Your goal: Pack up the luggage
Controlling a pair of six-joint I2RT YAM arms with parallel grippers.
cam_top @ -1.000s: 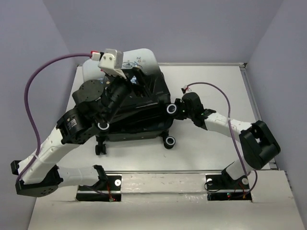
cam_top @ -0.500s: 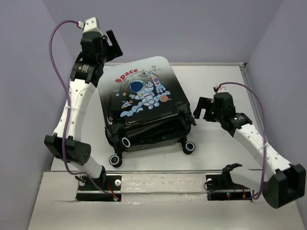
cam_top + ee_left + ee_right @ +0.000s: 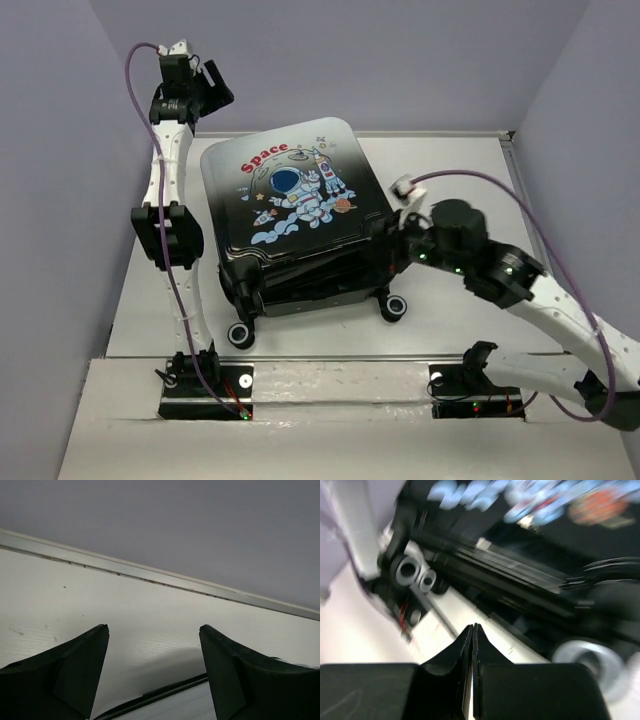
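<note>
Left arm (image 3: 163,215) stands lower than half a second back, its wrist now at the upper left of the frame. Right arm (image 3: 500,275) has swung in to the right edge of the luggage (image 3: 290,215). Luggage lies print-side up at centre frame on the tabletop (image 3: 450,170), in much the same spot, with the casters (image 3: 396,307) toward the lower edge. Left jaws are spread wide, holding nothing, above bare tabletop. Right jaws are pressed together and empty, close by the luggage's wheel end; the wrist view is blurred.
</note>
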